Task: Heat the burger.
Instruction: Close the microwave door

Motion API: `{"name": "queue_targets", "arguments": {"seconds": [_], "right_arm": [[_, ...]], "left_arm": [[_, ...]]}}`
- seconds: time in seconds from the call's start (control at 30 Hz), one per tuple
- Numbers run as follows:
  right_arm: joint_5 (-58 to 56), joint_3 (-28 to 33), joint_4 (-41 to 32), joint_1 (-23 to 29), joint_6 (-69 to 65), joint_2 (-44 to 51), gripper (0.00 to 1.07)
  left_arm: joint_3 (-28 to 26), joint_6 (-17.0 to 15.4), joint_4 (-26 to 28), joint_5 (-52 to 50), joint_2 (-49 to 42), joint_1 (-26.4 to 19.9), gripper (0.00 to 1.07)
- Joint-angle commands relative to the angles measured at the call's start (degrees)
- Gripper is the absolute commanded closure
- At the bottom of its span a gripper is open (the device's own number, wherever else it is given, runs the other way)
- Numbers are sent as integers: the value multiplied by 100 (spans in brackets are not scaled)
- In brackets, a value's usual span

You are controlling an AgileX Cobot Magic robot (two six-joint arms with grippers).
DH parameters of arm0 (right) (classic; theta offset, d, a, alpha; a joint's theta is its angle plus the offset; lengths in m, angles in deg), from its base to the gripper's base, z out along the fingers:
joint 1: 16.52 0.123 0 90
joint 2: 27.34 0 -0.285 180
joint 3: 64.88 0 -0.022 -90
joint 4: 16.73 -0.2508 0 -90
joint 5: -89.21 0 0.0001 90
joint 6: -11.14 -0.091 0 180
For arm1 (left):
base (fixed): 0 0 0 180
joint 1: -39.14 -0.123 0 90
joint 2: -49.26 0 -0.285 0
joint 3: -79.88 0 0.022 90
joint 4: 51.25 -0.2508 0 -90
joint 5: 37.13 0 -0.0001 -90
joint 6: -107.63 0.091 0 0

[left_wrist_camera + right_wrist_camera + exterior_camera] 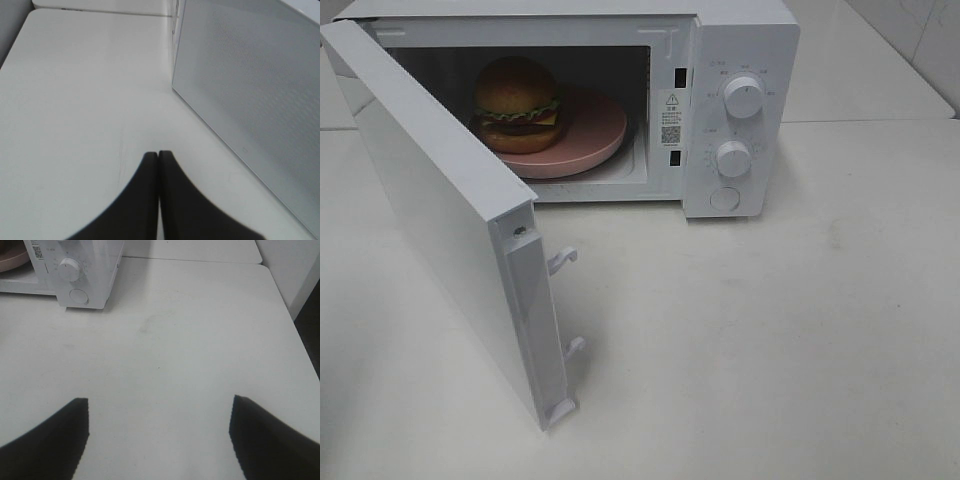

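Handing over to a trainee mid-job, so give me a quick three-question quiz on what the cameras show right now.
1. True or false: the door of the microwave stands open.
2. Where is the burger? A: on the table. B: on the pink plate inside the microwave. C: on top of the microwave.
3. Which is shut with nothing between its fingers, the left gripper or the right gripper?
Key: 1 true; 2 B; 3 the left gripper.

burger (517, 102) on plate (590, 140) inside microwave (740, 40), door (440, 220) open.
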Motion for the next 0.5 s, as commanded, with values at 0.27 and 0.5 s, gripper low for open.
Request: {"name": "queue_targets", "arguments": {"seconds": [0.27, 0.5], "right_arm": [[23, 23, -6, -40, 11, 178, 32], [23, 23, -6, -40, 11, 178, 32]], "left_arm": [[636, 74, 40, -2166, 848, 6, 107], [1112, 17, 52, -3930, 1490, 6, 107]]}}
